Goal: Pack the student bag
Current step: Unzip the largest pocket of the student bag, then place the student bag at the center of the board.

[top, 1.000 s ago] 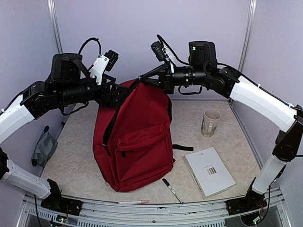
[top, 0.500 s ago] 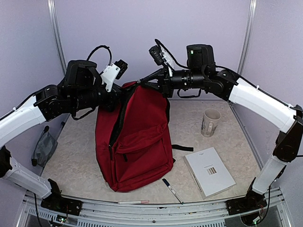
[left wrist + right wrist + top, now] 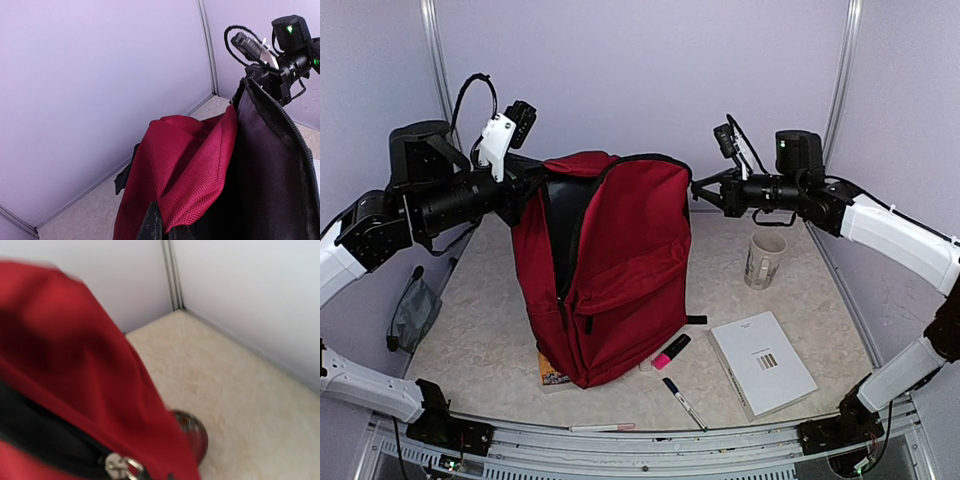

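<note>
Student bag (image 3: 620, 260) now stands taller at the centre of the counter (image 3: 480, 320), its mouth stretched wider than a second ago, uncovering a pink highlighter (image 3: 671, 351) at its 5 o'clock. Left fingers (image 3: 151, 226) are clenched on its red rim at 10 o'clock. The right fingers (image 3: 703, 187), drawn outward, pinch the zipper pull at 2 o'clock. Print on the white book (image 3: 762, 362) is unreadable.

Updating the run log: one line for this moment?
student bag: upright, mouth open | left hand: shut on its rim | right hand: shut on the zipper pull
</note>
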Controlling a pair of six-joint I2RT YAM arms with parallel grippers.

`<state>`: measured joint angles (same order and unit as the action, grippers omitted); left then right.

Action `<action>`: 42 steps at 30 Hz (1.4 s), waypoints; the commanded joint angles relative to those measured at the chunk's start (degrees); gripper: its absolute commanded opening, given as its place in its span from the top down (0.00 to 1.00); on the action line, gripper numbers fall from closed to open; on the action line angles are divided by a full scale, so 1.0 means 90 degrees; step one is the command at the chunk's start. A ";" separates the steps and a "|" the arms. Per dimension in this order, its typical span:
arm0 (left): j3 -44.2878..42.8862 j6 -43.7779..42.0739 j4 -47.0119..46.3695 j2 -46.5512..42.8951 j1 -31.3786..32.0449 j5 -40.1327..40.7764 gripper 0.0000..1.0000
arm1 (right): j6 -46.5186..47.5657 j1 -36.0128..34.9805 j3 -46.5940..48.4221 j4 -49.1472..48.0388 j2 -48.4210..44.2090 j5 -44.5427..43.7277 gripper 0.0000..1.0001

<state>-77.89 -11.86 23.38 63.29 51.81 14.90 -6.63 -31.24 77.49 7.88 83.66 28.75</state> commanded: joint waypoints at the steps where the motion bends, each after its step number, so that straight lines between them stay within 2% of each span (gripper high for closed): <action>1: -0.0164 -0.0035 -0.0996 -0.0549 -0.0219 -0.0195 1.00 | -0.0444 0.0634 -0.0863 -0.0370 -0.0148 -0.0103 1.00; 6: -0.0141 0.0096 -0.1322 -0.0609 -0.0585 -0.0236 1.00 | -0.0551 0.0679 -0.1725 -0.0761 -0.0029 0.0413 1.00; 9: -0.0011 0.0213 -0.1492 -0.0592 -0.0978 -0.0752 1.00 | -0.0741 0.0679 -0.2049 -0.1076 0.0127 0.0763 1.00; 15: 0.0134 0.0351 -0.1740 -0.0553 -0.1099 -0.1164 1.00 | -0.0832 0.0678 -0.2171 -0.1228 0.0524 0.0791 1.00; 20: 0.0165 0.0331 -0.1789 -0.0528 -0.1108 -0.0881 1.00 | -0.0791 0.0679 -0.1979 -0.0941 0.0594 0.0732 1.00; 26: -0.0318 0.0443 -0.1596 -0.0189 -0.1104 0.0111 1.00 | -0.0745 0.0400 -0.1413 -0.0317 0.0219 0.0752 0.66; 29: -0.0738 0.0448 -0.1422 0.0031 -0.1090 0.0503 1.00 | -0.0537 -0.0047 -0.0916 0.0413 0.0102 0.0165 0.55; 34: -0.1735 0.0232 -0.1242 0.0516 -0.1070 0.0747 1.00 | -0.0207 -0.0795 -0.0319 0.1465 0.0190 -0.1329 0.50; 38: -0.2481 -0.0364 -0.1245 0.0975 -0.1109 0.1541 1.00 | -0.0065 -0.1237 -0.0259 0.1636 0.0247 -0.1793 0.47; 42: -0.2393 -0.0651 -0.1357 0.1124 -0.1357 0.2386 1.00 | -0.0046 -0.1623 -0.0330 0.1855 0.0398 -0.2305 0.43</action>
<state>-98.50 -13.91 16.60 72.99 41.65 27.09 -8.43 -43.29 74.56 19.73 86.39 15.59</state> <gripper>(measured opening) 0.026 0.547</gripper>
